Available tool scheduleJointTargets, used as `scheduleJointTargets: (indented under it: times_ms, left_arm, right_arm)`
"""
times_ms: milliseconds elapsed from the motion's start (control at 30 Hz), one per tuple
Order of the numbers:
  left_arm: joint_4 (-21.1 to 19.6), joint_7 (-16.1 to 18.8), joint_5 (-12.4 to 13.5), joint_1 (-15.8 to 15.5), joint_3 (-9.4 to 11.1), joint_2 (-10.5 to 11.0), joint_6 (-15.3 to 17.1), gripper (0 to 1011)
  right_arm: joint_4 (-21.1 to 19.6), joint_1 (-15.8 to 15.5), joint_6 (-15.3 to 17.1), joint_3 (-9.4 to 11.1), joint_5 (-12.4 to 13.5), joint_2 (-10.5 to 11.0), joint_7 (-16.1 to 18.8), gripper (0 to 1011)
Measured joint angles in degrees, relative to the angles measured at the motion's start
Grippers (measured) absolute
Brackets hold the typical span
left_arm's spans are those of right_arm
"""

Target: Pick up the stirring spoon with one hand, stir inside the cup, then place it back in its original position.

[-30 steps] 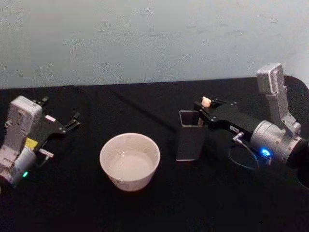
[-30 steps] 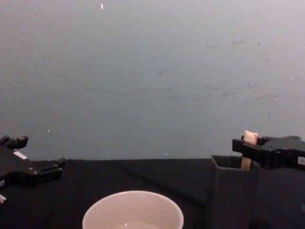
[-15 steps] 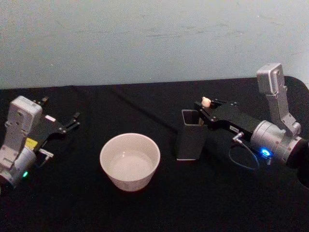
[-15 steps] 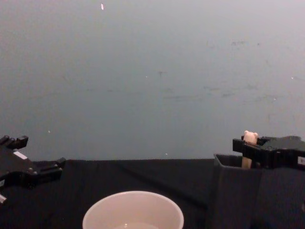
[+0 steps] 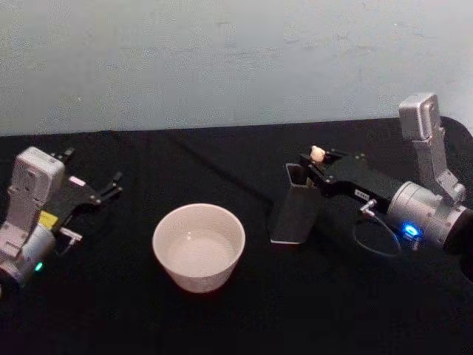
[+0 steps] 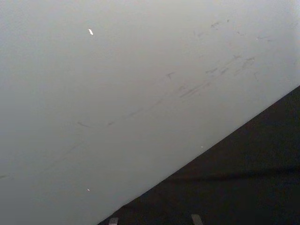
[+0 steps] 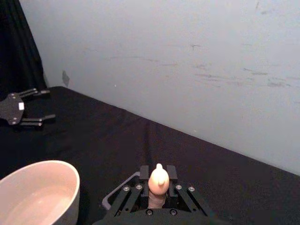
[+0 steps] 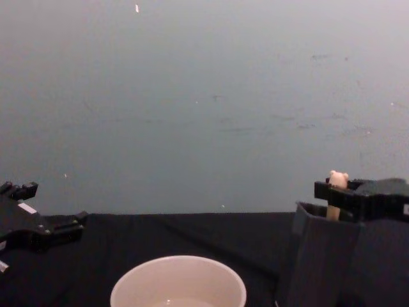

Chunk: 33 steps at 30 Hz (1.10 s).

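Gripping the cream bear-topped stirring spoon in its tilted dark grey square holder, my right claw should lift straight up, then reach the round cream cup; left claw parked, wide.

Lab-type robot test bench: black-draped table set against bare, scuffed pale wall spanning the frame's top.

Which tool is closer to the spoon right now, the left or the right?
Right. The right tool grips the spoon just under its bear head, at the grey holder. The left tool sits open far off, beyond the cup.
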Motion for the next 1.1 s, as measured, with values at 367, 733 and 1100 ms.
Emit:
scheduleJointTargets:
  times_ms: [367,733,1100]
  left_arm:
    - [0.0,0.0,0.0,0.0,0.0,0.0,0.0,1002]
    - [0.0,0.0,0.0,0.0,0.0,0.0,0.0,1001]
    - [0.0,0.0,0.0,0.0,0.0,0.0,0.0,1001]
  right_arm:
    - [-2.6,-0.2,1.8,0.8,3.5,1.0,0.1,214]
    - [-4.5,0.5,2.8,0.9,6.6,1.8,-0.2,214]
    - [-6.5,1.3,3.1,0.5,9.0,3.1,-0.5,214]
